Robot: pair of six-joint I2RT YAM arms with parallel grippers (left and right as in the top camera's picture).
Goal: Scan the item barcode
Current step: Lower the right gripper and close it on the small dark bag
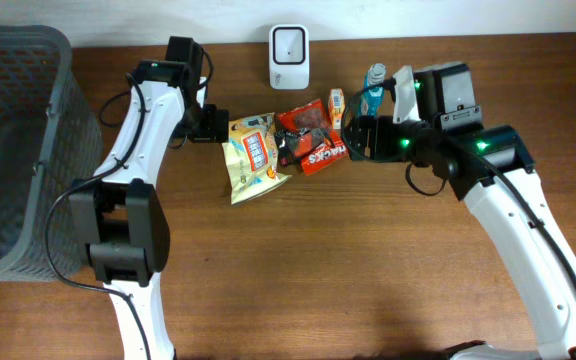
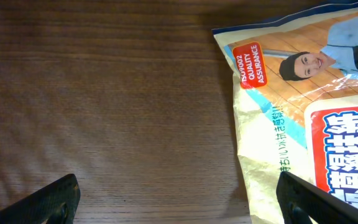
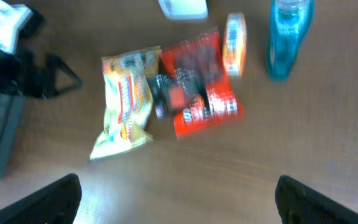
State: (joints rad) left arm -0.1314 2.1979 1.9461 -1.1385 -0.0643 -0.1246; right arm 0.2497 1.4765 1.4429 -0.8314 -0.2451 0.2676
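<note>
Midway across the bench [image 1: 368,280] we find the yellow snack bag [image 1: 253,158], with a red packet [image 1: 313,140] just beside it toward the right edge. Our left claw [image 1: 218,126] gapes wide and empty at the bag's far-left corner. Our right claw [image 1: 353,138], equally wide, holds nothing and hovers by the packet. The white scanner [image 1: 289,45] stands at the far edge.

Left end effector [image 1: 218,125] and right end effector [image 1: 353,138] facing each other, both jaws spread wide, empty.

dark brown wood-grain table [image 1: 368,260]; grey mesh basket [image 1: 8,150] at its left edge
</note>
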